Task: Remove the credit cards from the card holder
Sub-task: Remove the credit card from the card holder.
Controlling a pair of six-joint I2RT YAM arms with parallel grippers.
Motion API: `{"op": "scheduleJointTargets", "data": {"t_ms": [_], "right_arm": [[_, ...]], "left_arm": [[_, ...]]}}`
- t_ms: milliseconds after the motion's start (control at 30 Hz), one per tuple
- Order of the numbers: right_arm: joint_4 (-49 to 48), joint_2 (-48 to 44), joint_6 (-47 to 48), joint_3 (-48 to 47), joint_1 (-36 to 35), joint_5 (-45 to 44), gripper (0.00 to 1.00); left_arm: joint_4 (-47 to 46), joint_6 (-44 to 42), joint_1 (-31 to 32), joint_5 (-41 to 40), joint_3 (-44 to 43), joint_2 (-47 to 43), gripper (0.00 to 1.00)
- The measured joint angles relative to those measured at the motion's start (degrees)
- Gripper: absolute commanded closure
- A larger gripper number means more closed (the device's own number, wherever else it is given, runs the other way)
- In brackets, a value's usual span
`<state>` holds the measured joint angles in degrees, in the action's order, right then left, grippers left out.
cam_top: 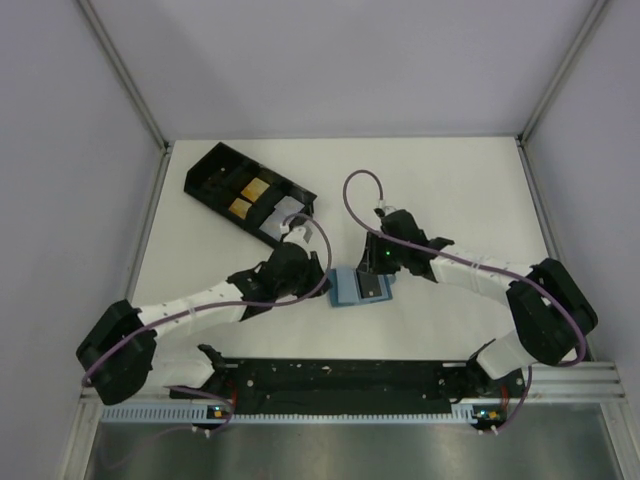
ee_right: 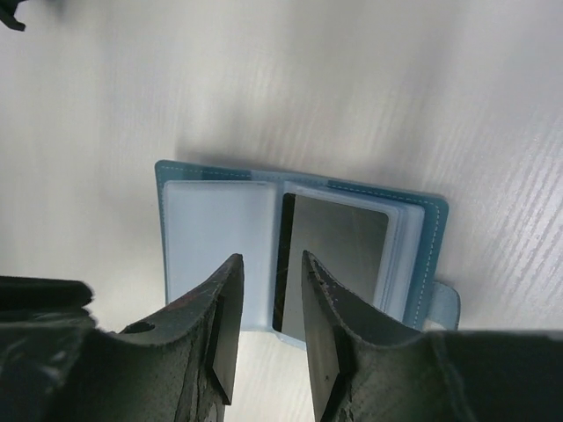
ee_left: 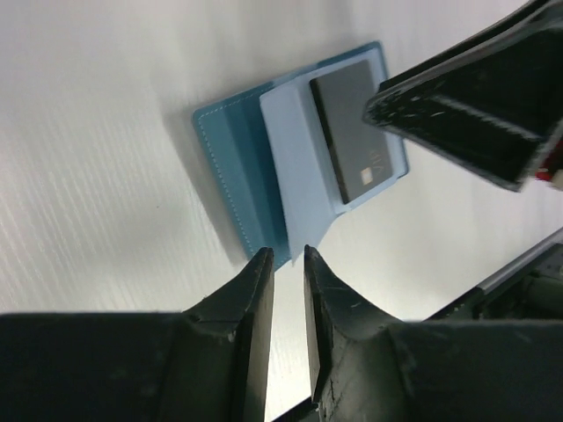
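Observation:
The card holder (cam_top: 350, 290) lies open on the white table, blue outside with pale blue inner panels (ee_right: 211, 233). A dark credit card (ee_right: 343, 246) sits in its right-hand sleeve, also seen as the dark card (ee_left: 352, 132) in the left wrist view. A small tab (ee_right: 445, 304) sticks out at the right edge. My right gripper (ee_right: 268, 259) hovers open over the holder's fold, its tips either side of the card's left edge. My left gripper (ee_left: 288, 255) is open by a narrow gap, nothing between its fingers, its tips just at the corner of the card holder (ee_left: 251, 167).
A black compartmented tray (cam_top: 205, 170) lies at the back left with two gold-coloured cards (cam_top: 256, 189) in it. The right gripper's black finger (ee_left: 466, 114) crosses the top right of the left wrist view. Walls enclose the table at the back and sides.

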<state>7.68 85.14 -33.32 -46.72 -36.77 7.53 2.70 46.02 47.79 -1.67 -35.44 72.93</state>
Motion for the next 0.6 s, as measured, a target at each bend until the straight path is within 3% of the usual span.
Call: {"op": "scheduleJointTargets", "data": {"t_ms": [200, 600], "right_arm": [[0.61, 0.00, 1.20, 1.40, 0.52, -1.70, 0.70], [0.13, 0.00, 1.36, 4.33, 2.45, -3.32, 0.76]], "left_arm": [[-1.27, 0.46, 0.00, 1.70, -2.08, -2.93, 0.62], [-9.25, 4.02, -0.09, 10.47, -9.46, 15.61, 0.60]]}}
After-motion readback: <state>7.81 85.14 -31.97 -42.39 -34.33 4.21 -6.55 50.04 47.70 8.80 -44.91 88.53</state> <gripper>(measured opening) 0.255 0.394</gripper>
